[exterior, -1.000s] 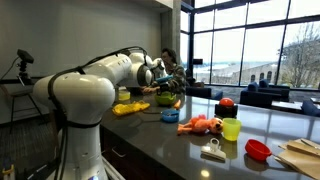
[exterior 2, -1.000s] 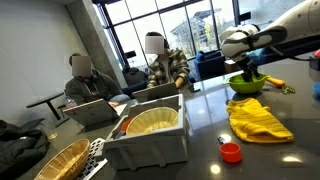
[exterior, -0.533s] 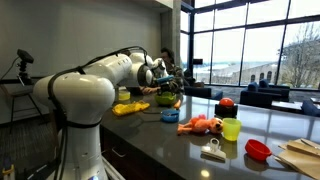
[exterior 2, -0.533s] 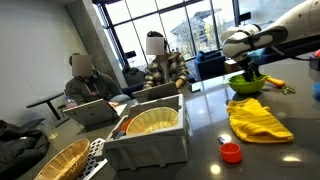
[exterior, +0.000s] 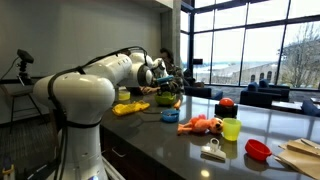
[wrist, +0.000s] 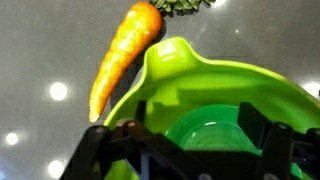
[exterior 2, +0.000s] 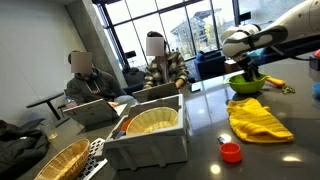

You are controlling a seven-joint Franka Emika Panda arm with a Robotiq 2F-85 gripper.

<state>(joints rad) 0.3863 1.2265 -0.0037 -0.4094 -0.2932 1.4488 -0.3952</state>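
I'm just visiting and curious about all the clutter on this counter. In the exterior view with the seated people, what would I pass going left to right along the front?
woven basket → grey tub → small red cap → yellow cloth

No text, label, brand, number or sign can be read in any view. Green bowl (wrist: 205, 85) and carrot (wrist: 125, 50) are plain in the wrist view, no print. Small items on the counter (exterior: 150, 135) in both exterior views are too tiny and blurred to read.
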